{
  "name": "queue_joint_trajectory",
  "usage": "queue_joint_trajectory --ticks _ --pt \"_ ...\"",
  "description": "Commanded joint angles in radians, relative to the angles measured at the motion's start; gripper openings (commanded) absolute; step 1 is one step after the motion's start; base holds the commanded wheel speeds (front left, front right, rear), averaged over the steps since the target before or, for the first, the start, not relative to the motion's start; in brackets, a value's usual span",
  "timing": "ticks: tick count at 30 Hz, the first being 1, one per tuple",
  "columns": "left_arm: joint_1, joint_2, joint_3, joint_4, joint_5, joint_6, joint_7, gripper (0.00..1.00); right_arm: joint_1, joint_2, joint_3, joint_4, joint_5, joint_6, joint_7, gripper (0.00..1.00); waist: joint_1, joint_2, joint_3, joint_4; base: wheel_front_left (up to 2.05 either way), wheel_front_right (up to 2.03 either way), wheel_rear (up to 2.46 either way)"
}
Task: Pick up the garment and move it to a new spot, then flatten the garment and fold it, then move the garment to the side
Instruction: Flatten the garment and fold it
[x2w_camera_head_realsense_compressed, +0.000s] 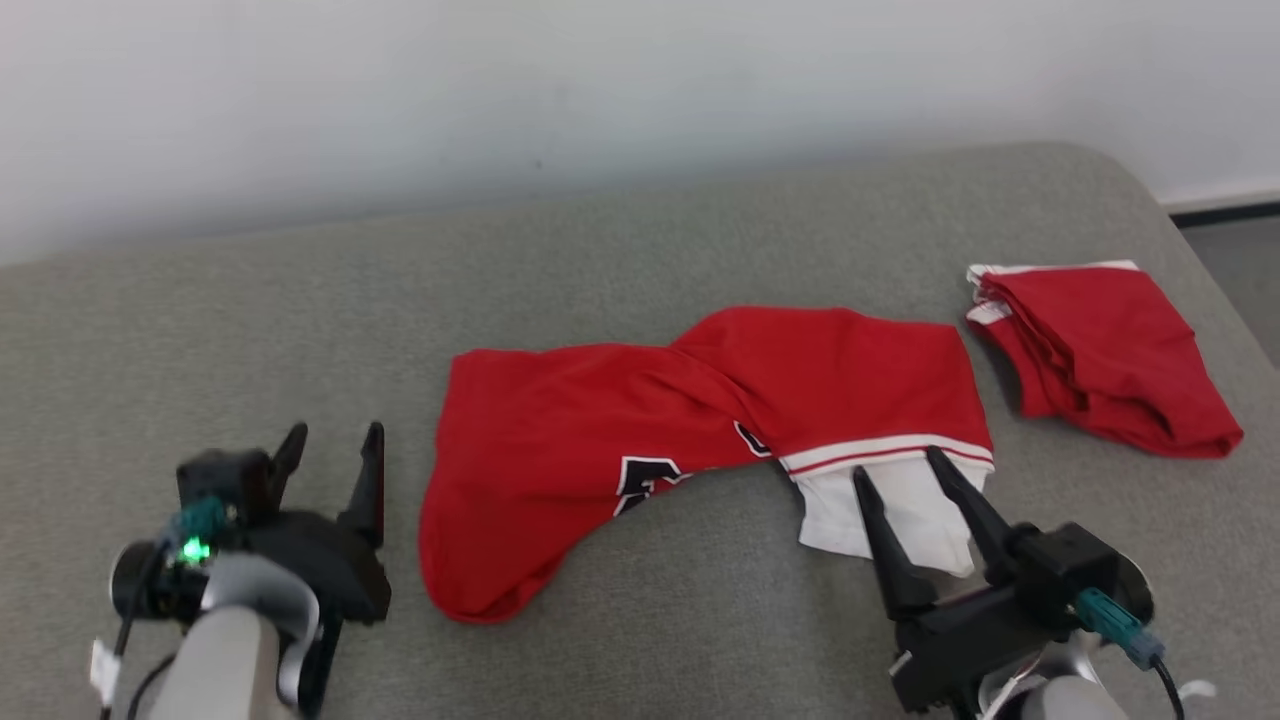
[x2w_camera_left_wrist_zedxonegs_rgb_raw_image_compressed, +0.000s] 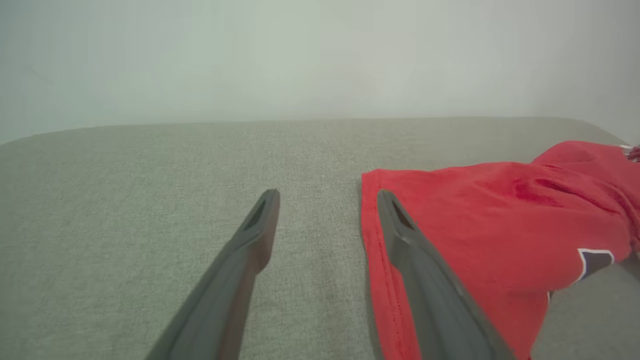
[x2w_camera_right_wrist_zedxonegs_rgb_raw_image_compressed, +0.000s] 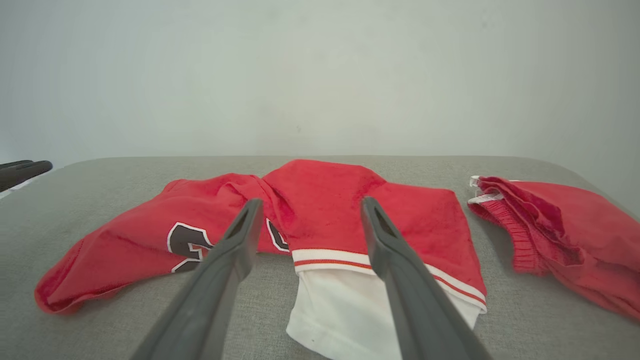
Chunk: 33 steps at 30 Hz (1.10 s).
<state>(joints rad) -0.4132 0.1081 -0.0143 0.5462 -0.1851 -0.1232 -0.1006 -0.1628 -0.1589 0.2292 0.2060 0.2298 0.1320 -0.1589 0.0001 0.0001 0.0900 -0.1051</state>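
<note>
The garment (x2w_camera_head_realsense_compressed: 700, 410) is red with dark lettering, a striped cuff and a white sleeve end (x2w_camera_head_realsense_compressed: 900, 515). It lies twisted and spread across the middle of the grey cushion. My right gripper (x2w_camera_head_realsense_compressed: 898, 468) hovers open, its fingertips over the white sleeve end, nothing between them. The right wrist view shows the same gripper (x2w_camera_right_wrist_zedxonegs_rgb_raw_image_compressed: 311, 202) pointing at the garment (x2w_camera_right_wrist_zedxonegs_rgb_raw_image_compressed: 415, 220) and its white part (x2w_camera_right_wrist_zedxonegs_rgb_raw_image_compressed: 340, 305). My left gripper (x2w_camera_head_realsense_compressed: 335, 440) stands open just left of the garment's left edge. In the left wrist view this gripper (x2w_camera_left_wrist_zedxonegs_rgb_raw_image_compressed: 327, 195) has its right finger over the red hem (x2w_camera_left_wrist_zedxonegs_rgb_raw_image_compressed: 500, 220).
A second red garment (x2w_camera_head_realsense_compressed: 1100, 350) lies folded at the cushion's right end, also seen as a bundle (x2w_camera_right_wrist_zedxonegs_rgb_raw_image_compressed: 560, 225). The grey cushion (x2w_camera_head_realsense_compressed: 600, 250) backs onto a pale wall. Its right edge curves down toward the floor (x2w_camera_head_realsense_compressed: 1230, 260).
</note>
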Motion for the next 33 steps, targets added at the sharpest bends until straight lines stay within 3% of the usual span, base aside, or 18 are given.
queue_joint_trajectory --ticks 1,14,24,25,27,31,33 --pt "-0.042 0.008 -0.007 0.025 -0.008 -0.001 0.013 1.00 -0.021 0.001 0.019 0.001 0.008 -0.003 -0.003 1.00 -0.0001 -0.0001 0.075 -0.068 0.00 0.00 0.00" --pt "-0.332 0.069 -0.116 0.297 -0.066 -0.006 0.265 1.00 -0.099 0.016 0.124 0.038 0.048 -0.003 -0.036 1.00 -0.0001 -0.0001 0.184 -0.158 0.00 0.00 0.00" --pt "-0.385 0.077 -0.162 0.377 -0.070 -0.006 0.294 1.00 -0.105 0.012 0.132 0.055 0.054 -0.003 -0.050 1.00 -0.0001 -0.0001 0.196 -0.176 0.00 0.00 0.00" --pt "-0.389 0.082 -0.171 0.382 -0.064 -0.006 0.292 0.70 -0.107 0.015 0.135 0.056 0.053 -0.003 -0.051 1.00 -0.0001 -0.0001 0.197 -0.179 0.00 0.00 0.00" --pt "-0.394 0.089 -0.173 0.396 -0.066 -0.005 0.284 0.00 -0.111 0.019 0.141 0.058 0.054 -0.003 -0.052 1.00 -0.0001 -0.0001 0.200 -0.185 0.00 0.00 0.00" --pt "-0.397 0.107 -0.172 0.423 -0.057 0.028 0.262 0.00 -0.114 0.023 0.149 0.062 0.054 -0.003 -0.056 1.00 -0.0001 -0.0001 0.207 -0.197 0.00 0.00 0.00" --pt "-0.416 0.126 -0.165 0.410 -0.045 0.065 0.210 0.00 -0.114 0.022 0.147 0.064 0.055 -0.003 -0.059 1.00 -0.0001 -0.0001 0.210 -0.202 0.00 0.00 0.00"
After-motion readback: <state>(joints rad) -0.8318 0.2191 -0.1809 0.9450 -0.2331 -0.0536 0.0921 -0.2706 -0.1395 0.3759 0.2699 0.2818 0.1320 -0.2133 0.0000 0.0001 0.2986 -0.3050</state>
